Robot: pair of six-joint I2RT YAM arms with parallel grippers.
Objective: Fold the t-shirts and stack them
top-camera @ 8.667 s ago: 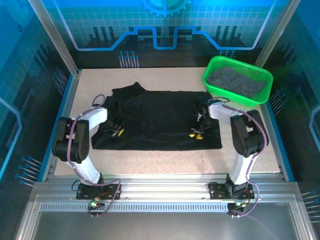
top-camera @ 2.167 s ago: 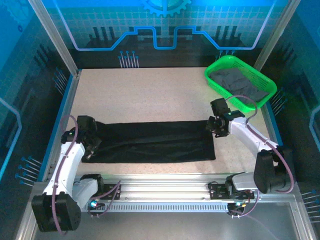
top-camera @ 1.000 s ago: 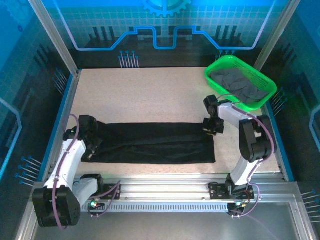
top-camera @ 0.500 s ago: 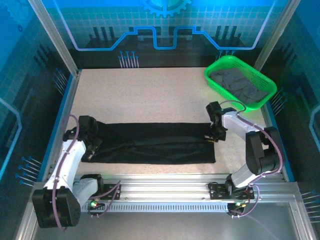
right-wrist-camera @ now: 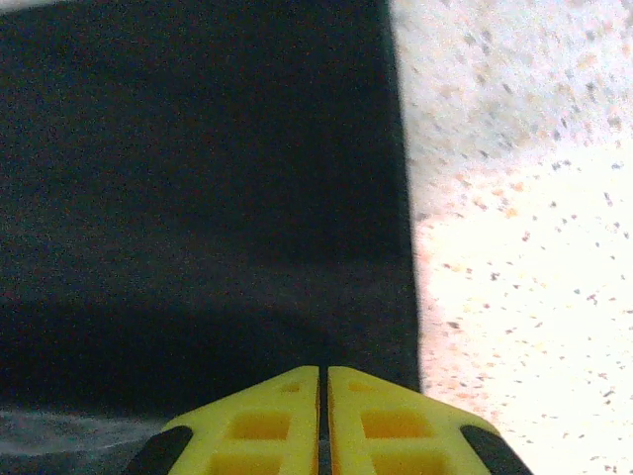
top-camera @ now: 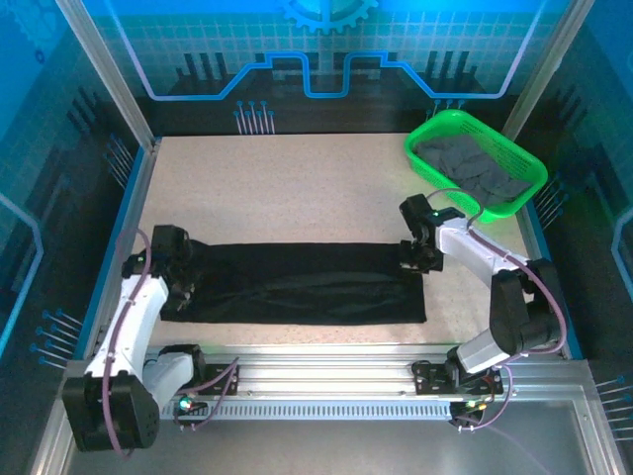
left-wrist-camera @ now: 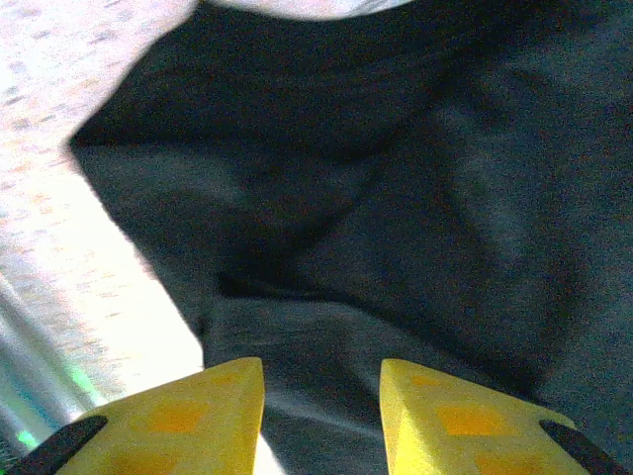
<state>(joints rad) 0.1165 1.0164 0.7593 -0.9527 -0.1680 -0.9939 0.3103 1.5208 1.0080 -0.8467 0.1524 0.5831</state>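
A black t-shirt lies folded lengthwise into a long flat strip across the near part of the table. My left gripper hovers over the strip's left end. In the left wrist view its yellow fingers stand apart above wrinkled black cloth, gripping nothing; the left gripper is open. My right gripper sits at the strip's upper right corner. In the right wrist view the right gripper is shut, fingertips together just above the shirt's straight right edge, and no cloth shows between them.
A bright green mesh basket stands at the back right with dark grey t-shirts piled in it. Bare speckled table stretches behind the strip. A metal rail runs along the near edge, and blue frame walls close both sides.
My left gripper's jaws have come apart over the shirt's left end. My right gripper shifted slightly right at the right end. The folded strip stays where it was.
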